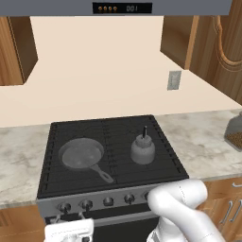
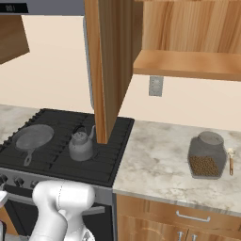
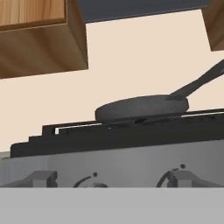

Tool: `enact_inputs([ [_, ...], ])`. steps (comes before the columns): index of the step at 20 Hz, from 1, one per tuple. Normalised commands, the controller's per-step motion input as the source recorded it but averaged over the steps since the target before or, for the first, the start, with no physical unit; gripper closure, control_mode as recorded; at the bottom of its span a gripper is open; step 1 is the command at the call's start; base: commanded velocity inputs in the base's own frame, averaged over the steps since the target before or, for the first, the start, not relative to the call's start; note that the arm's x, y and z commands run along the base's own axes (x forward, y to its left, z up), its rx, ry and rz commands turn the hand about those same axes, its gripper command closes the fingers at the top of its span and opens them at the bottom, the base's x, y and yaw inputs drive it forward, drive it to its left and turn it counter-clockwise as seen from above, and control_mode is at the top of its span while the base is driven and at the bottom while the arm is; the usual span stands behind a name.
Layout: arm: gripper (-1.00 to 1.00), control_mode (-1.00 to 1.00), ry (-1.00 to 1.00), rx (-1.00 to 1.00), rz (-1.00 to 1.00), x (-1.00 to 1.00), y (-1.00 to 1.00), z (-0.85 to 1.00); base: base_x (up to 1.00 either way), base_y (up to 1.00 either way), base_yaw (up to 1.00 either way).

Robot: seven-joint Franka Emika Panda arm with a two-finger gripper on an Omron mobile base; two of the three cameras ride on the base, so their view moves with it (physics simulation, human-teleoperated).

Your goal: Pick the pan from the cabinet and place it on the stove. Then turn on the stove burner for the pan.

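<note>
bright, even rendered light; soft, slightly blurry.

bystanders around the cooktop

a small pale-grey kettle [image 1: 142,149] with a black arched handle over its lid stands on the right half of the grates, its thin spout showing in the right base view. right of it runs a marbled countertop [image 2: 155,162], and a matching stretch lies on the left. far right on that counter stands a glass jar [image 2: 206,156] with a grey lid, holding brown grains (too small to tell what kind). just beside the jar, on its right, lies a small wooden spoon [image 2: 230,161]. a grey outlet plate [image 1: 174,80] sits on the cream back wall [image 1: 94,71]. below the right counter are wooden drawers [image 2: 188,219] with short silver handles. a dark display panel [image 1: 122,8] hangs above.
</note>
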Motion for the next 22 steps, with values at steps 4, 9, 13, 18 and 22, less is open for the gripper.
enact_inputs([
  [4, -1.0, -1.0, 0.0, 0.1, 0.0, 0.05, 0.06, -0.25, 0.0, 0.0, 0.0],
  [9, -1.0, -1.0, 0.05, 0.08, 0.0, 0.15, 0.0, -0.05, 0.0, 0.0, 0.0],
  [13, -1.0, -1.0, 0.05, 0.07, 0.0, 0.19, 0.0, -0.15, 0.0, 0.0, 0.0],
  [18, -1.0, -1.0, 0.04, 0.08, 0.0, 0.16, 0.0, -0.23, 0.0, 0.0, 0.0],
  [22, -1.0, -1.0, 0.04, 0.07, 0.0, 0.18, 0.02, -0.23, 0.0, 0.0, 0.0],
])
